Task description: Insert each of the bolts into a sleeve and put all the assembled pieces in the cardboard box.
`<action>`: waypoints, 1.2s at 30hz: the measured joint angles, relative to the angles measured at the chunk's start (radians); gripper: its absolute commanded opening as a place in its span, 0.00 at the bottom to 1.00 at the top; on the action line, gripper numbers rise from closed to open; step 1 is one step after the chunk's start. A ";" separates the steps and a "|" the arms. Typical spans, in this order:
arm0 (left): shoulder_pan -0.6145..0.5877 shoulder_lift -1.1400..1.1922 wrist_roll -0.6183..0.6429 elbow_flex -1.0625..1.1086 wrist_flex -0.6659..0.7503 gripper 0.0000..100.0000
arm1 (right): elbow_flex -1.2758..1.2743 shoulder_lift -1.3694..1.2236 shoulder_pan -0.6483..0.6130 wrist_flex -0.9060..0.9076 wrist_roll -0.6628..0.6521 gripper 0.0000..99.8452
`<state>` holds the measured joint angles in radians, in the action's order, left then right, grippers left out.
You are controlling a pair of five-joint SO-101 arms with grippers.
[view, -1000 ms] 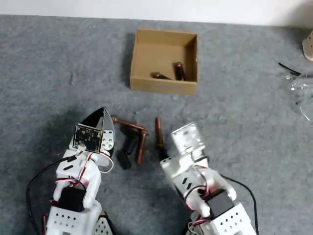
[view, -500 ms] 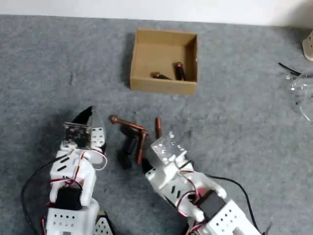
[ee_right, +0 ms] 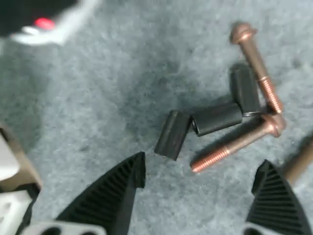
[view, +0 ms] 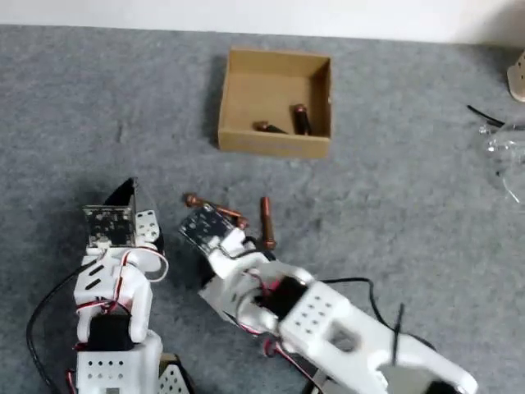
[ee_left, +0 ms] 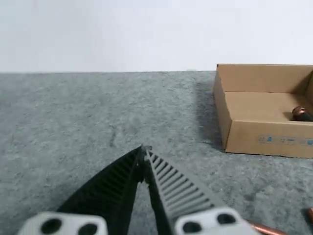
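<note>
High view — box (view: 273, 144) at upper middle, two finished pieces (view: 283, 125) inside, near its front wall. Loose bolts (view: 267, 220) mid-frame on the carpet (view: 426, 205), just beside the right arm's wrist, stretched in from the lower right. Left arm at lower left, well apart from the box, left gripper (view: 125, 187) pointing up-frame.

Left wrist view: left gripper with fingers pressed tip to tip, holding nothing, over bare carpet. Box ahead and off to one side, one piece visible within. Best kept parked there, out of the other arm's way.

Right wrist view: right gripper (ee_right: 203, 161) spread wide and empty above a cluster of three sleeves (ee_right: 217, 118) with two bolts lying against them and a third bolt at the frame's edge. Most likely a sleeve pick-up next.

- Go for the nearest sleeve (ee_right: 173, 134), lying at the cluster's near edge.
- Turn the wrist to straddle its narrow width, not its length.
- Descend straight, clear of the neighbouring sleeve almost touching its end and of the bolt just beside it.
- Close only with a finger on each side — otherwise a risk of rolling it away or dragging the neighbour along.
- Grip toward one end, leaving the bore free for a bolt.
</note>
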<state>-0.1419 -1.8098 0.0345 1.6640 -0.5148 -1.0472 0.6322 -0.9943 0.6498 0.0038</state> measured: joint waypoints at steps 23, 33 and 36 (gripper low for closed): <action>-0.120 0.000 0.087 -0.029 0.000 0.01 | 0.216 -0.394 -0.068 -0.032 0.247 0.32; -0.180 0.000 0.143 -0.029 0.003 0.01 | 0.218 -0.394 -0.077 -0.032 0.249 0.32; -0.180 0.000 0.146 -0.029 0.012 0.01 | 0.218 -0.394 -0.087 -0.032 0.249 0.28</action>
<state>-0.3214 -1.8098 0.1803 1.6349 -0.5025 -0.8293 0.2378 -1.0817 0.6176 0.2524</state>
